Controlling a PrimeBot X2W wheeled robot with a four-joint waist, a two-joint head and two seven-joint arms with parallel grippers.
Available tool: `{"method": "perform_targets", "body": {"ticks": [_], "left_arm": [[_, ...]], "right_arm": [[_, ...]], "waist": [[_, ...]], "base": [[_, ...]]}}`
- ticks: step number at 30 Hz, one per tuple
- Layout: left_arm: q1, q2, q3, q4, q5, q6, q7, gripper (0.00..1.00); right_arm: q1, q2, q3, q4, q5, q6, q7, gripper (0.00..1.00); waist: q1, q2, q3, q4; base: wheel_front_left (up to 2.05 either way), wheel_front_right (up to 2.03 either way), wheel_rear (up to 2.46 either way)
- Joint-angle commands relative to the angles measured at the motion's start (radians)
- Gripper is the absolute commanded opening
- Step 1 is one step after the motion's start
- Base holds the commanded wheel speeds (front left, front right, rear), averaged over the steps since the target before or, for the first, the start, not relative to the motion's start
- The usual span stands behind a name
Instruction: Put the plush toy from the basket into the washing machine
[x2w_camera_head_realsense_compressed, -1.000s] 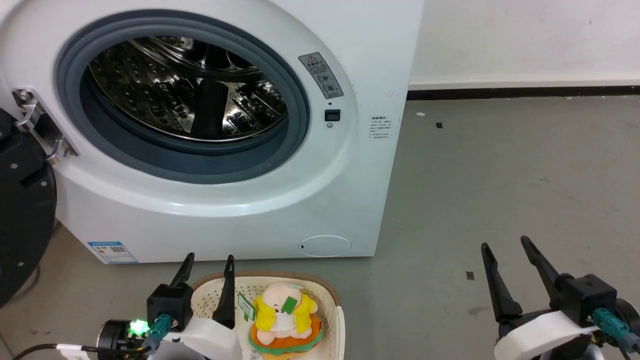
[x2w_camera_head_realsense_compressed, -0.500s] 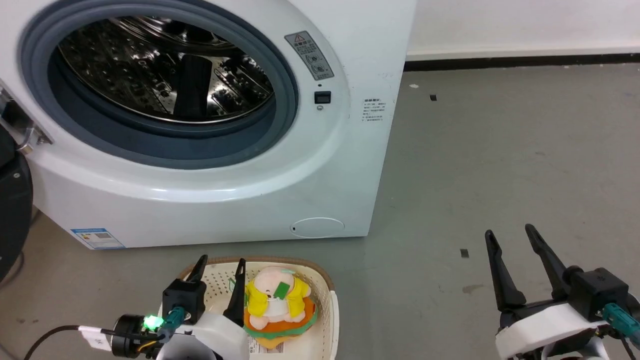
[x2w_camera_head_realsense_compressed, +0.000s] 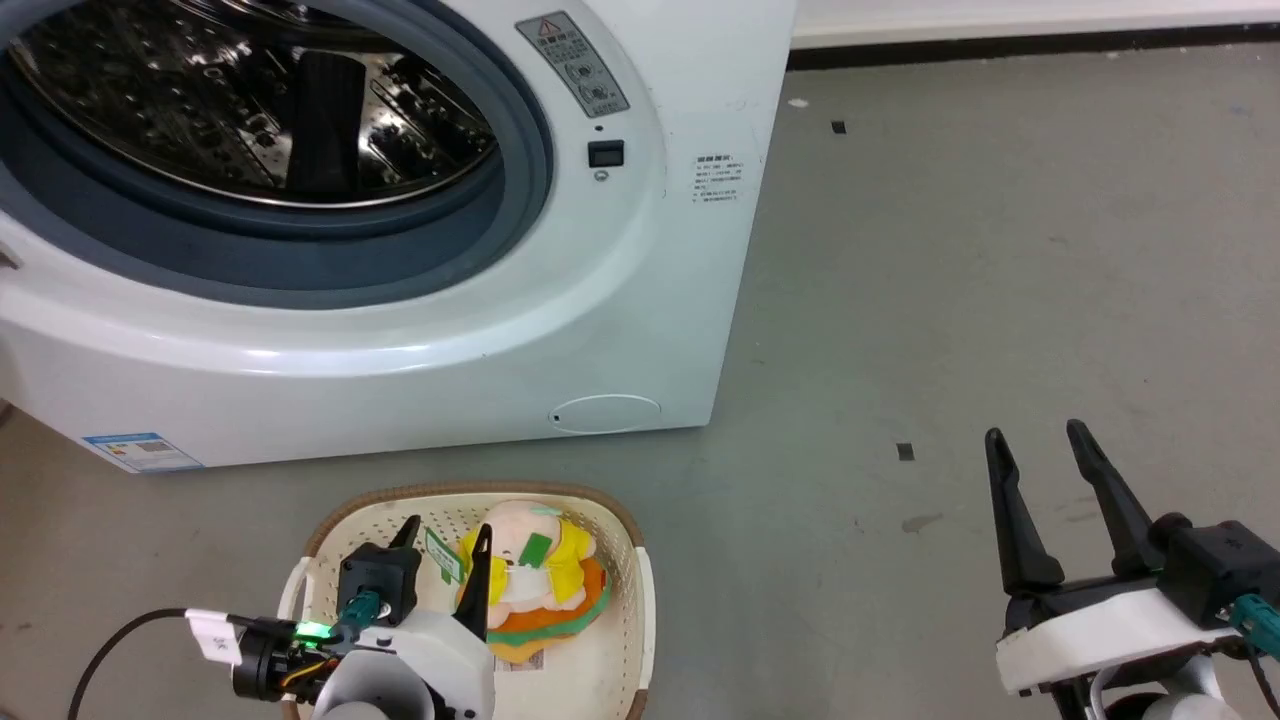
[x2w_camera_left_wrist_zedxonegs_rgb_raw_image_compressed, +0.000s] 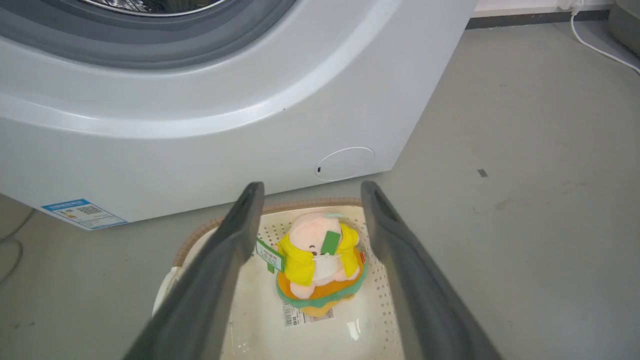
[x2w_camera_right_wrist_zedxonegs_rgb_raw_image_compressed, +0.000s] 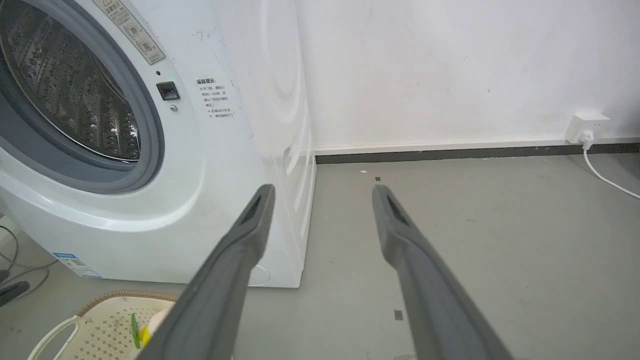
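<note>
Plush toy (x2w_camera_head_realsense_compressed: 535, 575) sits in basket (x2w_camera_head_realsense_compressed: 470, 490), lower centre-left of head view, partly over label sticker (x2w_camera_left_wrist_zedxonegs_rgb_raw_image_compressed: 307, 316) on basket bottom. Left claw (x2w_camera_head_realsense_compressed: 448, 527) hangs over basket, fingers apart, gripping nothing. In left wrist view toy shows between two fingers; contact cannot be told. Basket stands on grey floor (x2w_camera_head_realsense_compressed: 950, 250), near front of washing machine (x2w_camera_head_realsense_compressed: 400, 340) at upper left, steel drum (x2w_camera_head_realsense_compressed: 200, 110) visible. Right claw (x2w_camera_head_realsense_compressed: 1034, 432) at lower right, fingers apart, empty, well apart from basket.
</note>
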Motion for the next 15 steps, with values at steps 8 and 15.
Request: {"method": "perform_targets", "body": {"ticks": [8, 15], "left_arm": [[-0.085, 0.029, -0.025, 0.117, -0.012, -0.014, -0.014, 1.00], [-0.169, 0.066, -0.047, 0.247, -0.024, -0.031, -0.015, 1.00]], "right_arm": [[-0.041, 0.000, 0.004, -0.014, 0.035, 0.000, -0.025, 1.00], [-0.065, 0.000, 0.010, -0.026, 0.062, 0.000, -0.043, 1.00]], "waist": [[-0.0001, -0.0001, 0.071, -0.031], [-0.0001, -0.0001, 0.152, -0.062]], "base": [[0.00, 0.00, 0.00], [0.00, 0.00, 0.00]]}}
